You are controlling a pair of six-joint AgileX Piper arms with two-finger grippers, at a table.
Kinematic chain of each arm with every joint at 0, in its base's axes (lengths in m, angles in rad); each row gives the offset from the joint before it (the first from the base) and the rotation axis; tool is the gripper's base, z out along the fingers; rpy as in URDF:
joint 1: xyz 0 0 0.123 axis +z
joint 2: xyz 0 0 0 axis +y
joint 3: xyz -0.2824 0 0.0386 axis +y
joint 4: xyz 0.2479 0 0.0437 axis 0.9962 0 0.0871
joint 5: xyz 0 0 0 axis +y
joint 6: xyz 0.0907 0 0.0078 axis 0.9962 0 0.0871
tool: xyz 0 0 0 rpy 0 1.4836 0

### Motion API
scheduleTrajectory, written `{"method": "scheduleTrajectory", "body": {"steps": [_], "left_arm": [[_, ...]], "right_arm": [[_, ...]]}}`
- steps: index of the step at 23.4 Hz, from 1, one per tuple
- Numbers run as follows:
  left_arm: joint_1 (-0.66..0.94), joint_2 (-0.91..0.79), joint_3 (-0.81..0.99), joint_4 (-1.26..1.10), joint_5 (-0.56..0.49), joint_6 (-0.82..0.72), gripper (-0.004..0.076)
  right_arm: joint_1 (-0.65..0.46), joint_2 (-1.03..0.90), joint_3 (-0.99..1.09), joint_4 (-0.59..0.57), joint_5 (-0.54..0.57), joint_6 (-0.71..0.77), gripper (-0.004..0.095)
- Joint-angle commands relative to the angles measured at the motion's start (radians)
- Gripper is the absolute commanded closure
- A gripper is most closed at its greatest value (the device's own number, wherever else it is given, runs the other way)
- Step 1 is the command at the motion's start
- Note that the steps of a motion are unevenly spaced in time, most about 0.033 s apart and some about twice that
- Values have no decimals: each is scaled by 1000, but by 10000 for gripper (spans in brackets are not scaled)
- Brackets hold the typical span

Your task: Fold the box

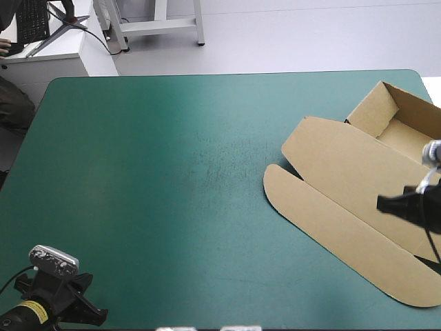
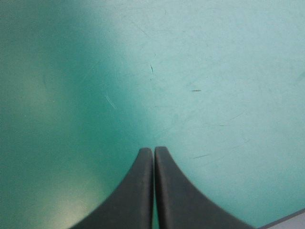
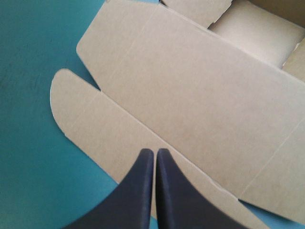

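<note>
The box (image 1: 344,186) lies by the table's right edge, up toward the far right corner; its tray end has walls raised, while the lid and its rounded flap lie flat, reaching toward the near edge; the lid looks like the part left to deal with. The right gripper (image 3: 155,151) hangs over the flap's crease, fingers pressed together into one point, holding nothing; placed to push the board rather than pinch it, I'd guess; it's well above the board, not touching. The left gripper (image 2: 153,150) sits at the near left corner, fingers likewise pressed together and empty, over bare teal-green cover (image 1: 172,172); parked well apart from the work. The box's right side is cut off in the high view.
</note>
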State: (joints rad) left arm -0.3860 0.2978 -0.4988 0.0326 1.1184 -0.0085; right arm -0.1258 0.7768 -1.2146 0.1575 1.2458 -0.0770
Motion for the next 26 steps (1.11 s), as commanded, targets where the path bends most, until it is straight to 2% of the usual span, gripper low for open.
{"method": "scheduleTrajectory", "body": {"steps": [1,3,10,16,26], "left_arm": [[-2,12,-24,-2,-50,-12,733],[-2,12,-24,-2,-50,-17,733],[-2,12,-24,-2,-50,-9,733],[-2,12,-24,-2,-50,-9,733],[-2,12,-24,-2,-50,-9,733]], "right_arm": [[28,-158,159,-27,8,-20,908],[28,-253,282,-29,8,-108,911],[28,-499,633,-22,-40,-234,911],[28,-570,673,-15,-115,-227,913],[28,-576,673,9,-106,-227,913]]}}
